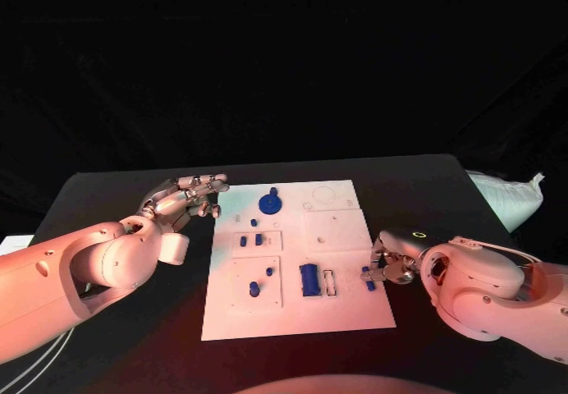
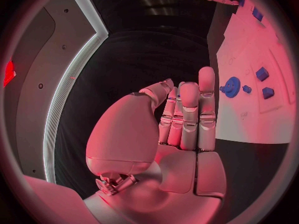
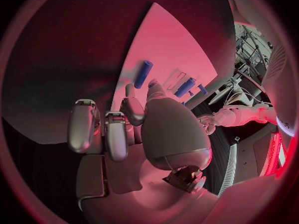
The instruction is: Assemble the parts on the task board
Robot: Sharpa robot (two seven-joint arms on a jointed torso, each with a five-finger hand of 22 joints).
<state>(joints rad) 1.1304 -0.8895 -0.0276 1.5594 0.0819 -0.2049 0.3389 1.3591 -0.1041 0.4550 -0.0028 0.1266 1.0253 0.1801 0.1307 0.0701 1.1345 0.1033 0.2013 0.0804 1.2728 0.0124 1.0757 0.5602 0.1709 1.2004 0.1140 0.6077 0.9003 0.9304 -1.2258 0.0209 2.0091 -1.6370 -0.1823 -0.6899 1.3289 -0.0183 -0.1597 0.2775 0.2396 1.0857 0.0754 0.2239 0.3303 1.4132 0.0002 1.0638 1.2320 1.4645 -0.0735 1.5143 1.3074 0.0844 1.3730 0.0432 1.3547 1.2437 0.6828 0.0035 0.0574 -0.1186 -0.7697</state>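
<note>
White rectangular task board [image 1: 343,316]: blue toothed gear [image 1: 271,203] seated near the top edge, left of centre; blue block [image 1: 310,279] near centre. Right hand [image 1: 391,264] pinches small blue peg [image 1: 368,278] at board's right edge, seemingly unplaced. Left hand [image 1: 187,197] fingers partly curled, together, empty.

A black surface [image 1: 130,328] is set before a black backdrop [image 1: 284,74]. A pale bag [image 1: 511,197] is seen beside the surface's right edge. The scene is washed in reddish light
</note>
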